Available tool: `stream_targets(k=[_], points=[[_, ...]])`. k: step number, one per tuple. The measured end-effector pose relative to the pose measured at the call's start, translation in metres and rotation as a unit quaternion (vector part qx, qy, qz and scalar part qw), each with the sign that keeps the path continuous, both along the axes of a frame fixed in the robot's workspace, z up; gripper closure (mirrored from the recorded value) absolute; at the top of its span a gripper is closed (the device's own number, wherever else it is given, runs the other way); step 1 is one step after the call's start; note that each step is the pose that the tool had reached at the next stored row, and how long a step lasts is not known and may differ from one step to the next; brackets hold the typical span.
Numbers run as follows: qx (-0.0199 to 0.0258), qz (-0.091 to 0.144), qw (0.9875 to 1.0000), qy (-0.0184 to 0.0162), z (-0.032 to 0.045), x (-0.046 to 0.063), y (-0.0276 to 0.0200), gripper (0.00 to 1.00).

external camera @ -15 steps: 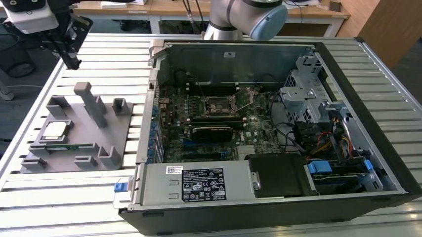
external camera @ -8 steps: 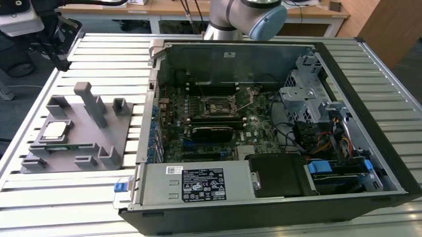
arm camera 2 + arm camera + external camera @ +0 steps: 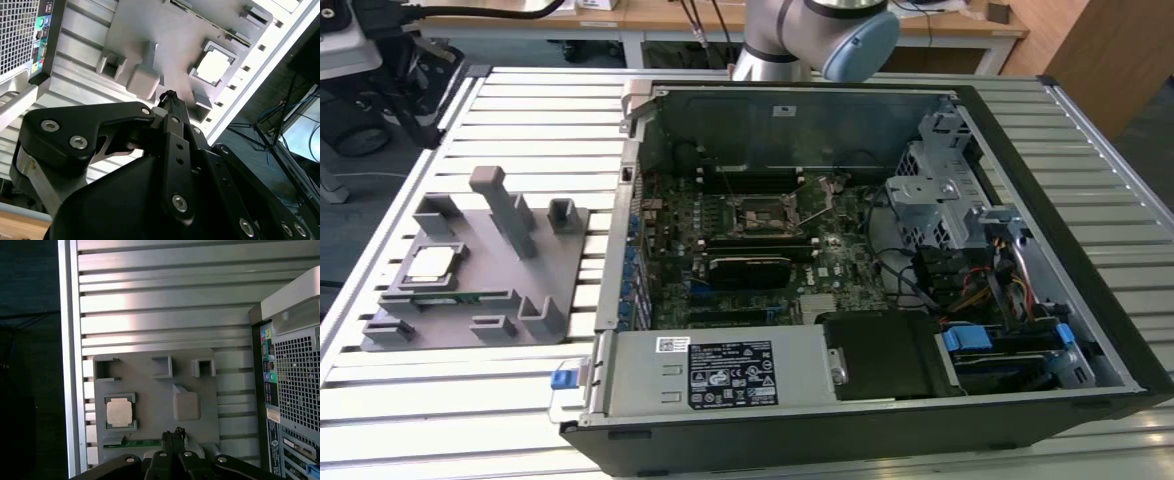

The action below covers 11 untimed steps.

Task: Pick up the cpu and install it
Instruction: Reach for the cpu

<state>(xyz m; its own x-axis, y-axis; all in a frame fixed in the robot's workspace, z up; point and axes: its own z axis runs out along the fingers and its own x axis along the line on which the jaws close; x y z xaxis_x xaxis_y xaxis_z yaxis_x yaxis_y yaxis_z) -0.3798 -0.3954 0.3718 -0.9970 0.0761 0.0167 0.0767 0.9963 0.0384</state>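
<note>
Gripper (image 3: 173, 432) hangs above the slatted table (image 3: 165, 300), black fingertips pinched together with nothing between them, and it looks the same in the second wrist view (image 3: 170, 95). Below it sits the grey parts fixture (image 3: 150, 380). The cpu (image 3: 120, 412) lies flat in its square pocket there, silver top up, untouched and apart from the fingers; it shows in the second wrist view (image 3: 214, 66) and the exterior view (image 3: 432, 263) too. A green memory stick (image 3: 140, 443) lies just beside the chip, its one end hidden behind the gripper. Over in the open computer case (image 3: 1014, 150), the motherboard socket (image 3: 761, 212) is bare. There's a black-and-white label (image 3: 731, 373) on the power supply (image 3: 707, 372), but I can't read its print. The arm (image 3: 814, 40) is cut off at the frame's edge.
</note>
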Motion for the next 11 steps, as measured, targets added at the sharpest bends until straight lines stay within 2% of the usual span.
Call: stream_targets(k=[11], points=[[-0.0001, 0.000, 1.0000, 0.0052, -0.0036, -0.023, -0.0001, 0.89]])
